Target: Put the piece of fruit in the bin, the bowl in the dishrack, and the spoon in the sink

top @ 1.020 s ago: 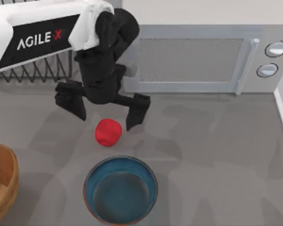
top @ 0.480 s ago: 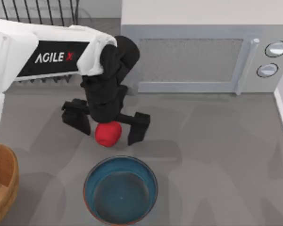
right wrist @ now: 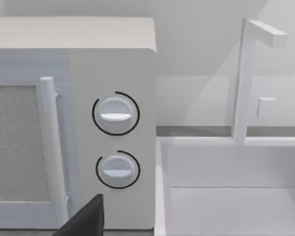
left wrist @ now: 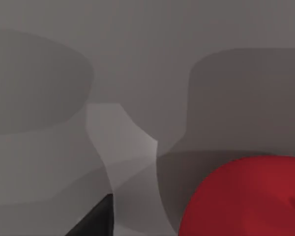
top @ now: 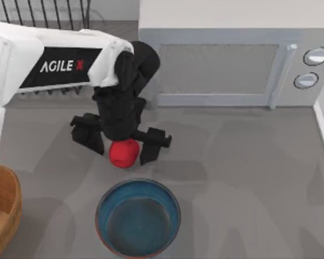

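Bowl (top: 137, 217) sits nearest at the table's front edge, the bin (top: 2, 216) at far left. Just behind the bowl my left gripper (top: 121, 144) straddles the piece of fruit (top: 123, 152) on the grey table (top: 248, 178), fingers spread but narrower than half a second ago, right finger (top: 151, 145) nearly touching, not clenched. Dishrack (top: 40, 13) and microwave (top: 232, 65) behind; right arm parked facing the microwave.

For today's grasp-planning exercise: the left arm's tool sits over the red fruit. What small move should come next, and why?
Probably close the left tool on the piece of fruit: its open fingers already stand on either side of the fruit, which rests on the table behind the bowl.
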You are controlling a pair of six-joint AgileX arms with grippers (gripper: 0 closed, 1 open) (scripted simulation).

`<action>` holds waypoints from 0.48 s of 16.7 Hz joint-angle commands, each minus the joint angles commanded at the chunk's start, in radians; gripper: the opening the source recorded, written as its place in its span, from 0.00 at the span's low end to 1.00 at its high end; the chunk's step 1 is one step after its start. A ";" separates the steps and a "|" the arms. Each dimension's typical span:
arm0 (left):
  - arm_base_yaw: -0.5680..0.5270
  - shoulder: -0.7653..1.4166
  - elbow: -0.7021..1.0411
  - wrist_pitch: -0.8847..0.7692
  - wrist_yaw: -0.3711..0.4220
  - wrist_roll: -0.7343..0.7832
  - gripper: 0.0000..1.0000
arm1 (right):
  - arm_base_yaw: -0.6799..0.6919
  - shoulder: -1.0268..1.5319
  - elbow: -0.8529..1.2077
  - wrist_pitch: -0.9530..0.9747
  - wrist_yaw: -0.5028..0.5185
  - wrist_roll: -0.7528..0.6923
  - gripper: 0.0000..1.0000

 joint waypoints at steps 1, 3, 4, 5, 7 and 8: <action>0.000 0.000 0.000 0.000 0.000 0.000 0.47 | 0.000 0.000 0.000 0.000 0.000 0.000 1.00; 0.000 0.000 0.000 0.000 0.000 0.000 0.32 | 0.000 0.000 0.000 0.000 0.000 0.000 1.00; 0.000 0.000 0.000 0.000 0.000 0.000 0.25 | 0.000 0.000 0.000 0.000 0.000 0.000 1.00; 0.000 0.000 0.000 0.000 0.000 0.000 0.17 | 0.000 0.000 0.000 0.000 0.000 0.000 1.00; 0.000 0.000 0.000 0.000 0.000 0.000 0.02 | 0.000 0.000 0.000 0.000 0.000 0.000 1.00; 0.000 0.000 0.000 0.000 0.000 0.000 0.00 | 0.000 0.000 0.000 0.000 0.000 0.000 1.00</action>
